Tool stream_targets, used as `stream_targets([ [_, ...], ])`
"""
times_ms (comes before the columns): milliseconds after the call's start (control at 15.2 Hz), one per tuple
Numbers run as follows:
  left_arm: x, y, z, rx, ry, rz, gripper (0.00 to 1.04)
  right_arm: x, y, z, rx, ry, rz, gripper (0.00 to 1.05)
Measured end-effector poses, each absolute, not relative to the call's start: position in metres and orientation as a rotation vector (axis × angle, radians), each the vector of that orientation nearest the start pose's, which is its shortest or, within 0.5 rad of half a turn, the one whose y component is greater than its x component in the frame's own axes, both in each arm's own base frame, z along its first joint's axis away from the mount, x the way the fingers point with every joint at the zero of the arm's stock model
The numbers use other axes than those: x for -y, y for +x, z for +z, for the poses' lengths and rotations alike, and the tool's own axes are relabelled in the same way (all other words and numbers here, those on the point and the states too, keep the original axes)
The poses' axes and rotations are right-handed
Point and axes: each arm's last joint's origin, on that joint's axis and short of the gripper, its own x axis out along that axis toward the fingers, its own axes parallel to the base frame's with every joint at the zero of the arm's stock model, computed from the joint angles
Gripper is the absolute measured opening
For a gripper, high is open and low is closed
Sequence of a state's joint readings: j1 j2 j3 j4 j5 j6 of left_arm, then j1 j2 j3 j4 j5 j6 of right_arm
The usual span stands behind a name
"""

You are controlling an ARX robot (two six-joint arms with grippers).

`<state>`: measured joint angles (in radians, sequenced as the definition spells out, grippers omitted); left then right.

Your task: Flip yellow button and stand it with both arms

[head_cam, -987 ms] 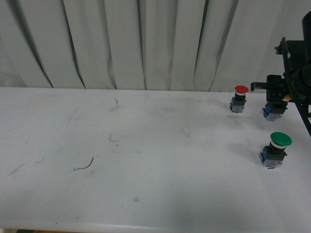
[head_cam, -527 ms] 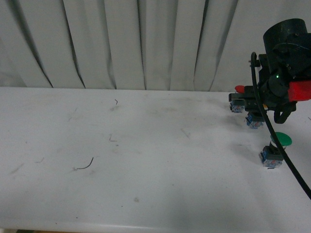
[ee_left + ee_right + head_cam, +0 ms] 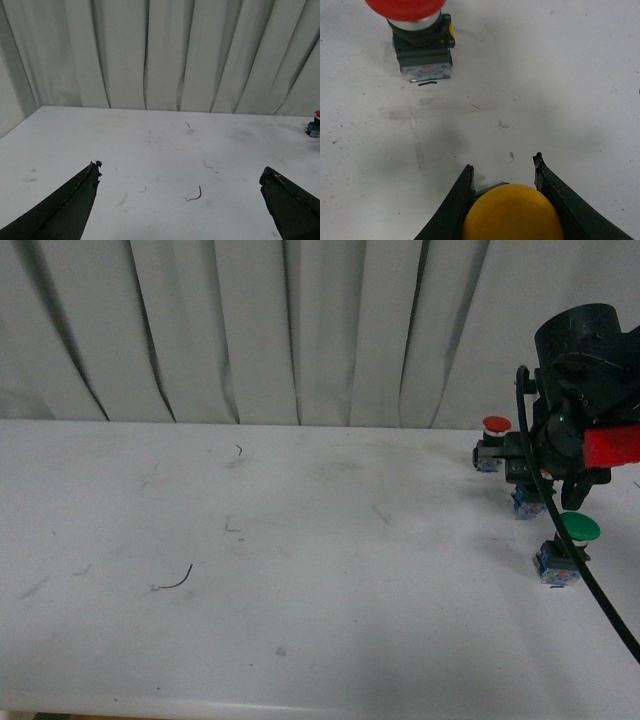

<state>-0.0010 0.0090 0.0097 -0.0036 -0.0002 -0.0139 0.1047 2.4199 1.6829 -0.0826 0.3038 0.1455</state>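
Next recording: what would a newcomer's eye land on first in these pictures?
The bulky black right arm at the front view's right edge, its end effector closed on the small yellow-capped push-button switch. Next to it on the white table stand a red-capped switch, farther back, and a larger green-capped switch, nearer the robot.

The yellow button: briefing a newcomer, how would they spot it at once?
On the white table, at its right end, the right gripper holds the yellow button. Its cap is yellow-orange, unlike the red-capped switch farther back and the green-capped switch nearer.
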Motion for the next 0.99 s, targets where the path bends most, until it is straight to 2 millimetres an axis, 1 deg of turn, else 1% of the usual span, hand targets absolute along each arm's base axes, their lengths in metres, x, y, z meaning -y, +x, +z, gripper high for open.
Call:
stream_targets([
  [66, 0.0, 0.098, 0.166, -0.003, -0.014, -0.001, 0.98, -0.044, 0.503, 0.083, -0.8, -0.027, -0.253, 0.34],
  [987, 0.0, 0.098, 0.166, -0.003, -0.014, -0.001, 0.98, -0.058, 0.51, 0.082, -0.794, -0.043, -0.274, 0.34],
])
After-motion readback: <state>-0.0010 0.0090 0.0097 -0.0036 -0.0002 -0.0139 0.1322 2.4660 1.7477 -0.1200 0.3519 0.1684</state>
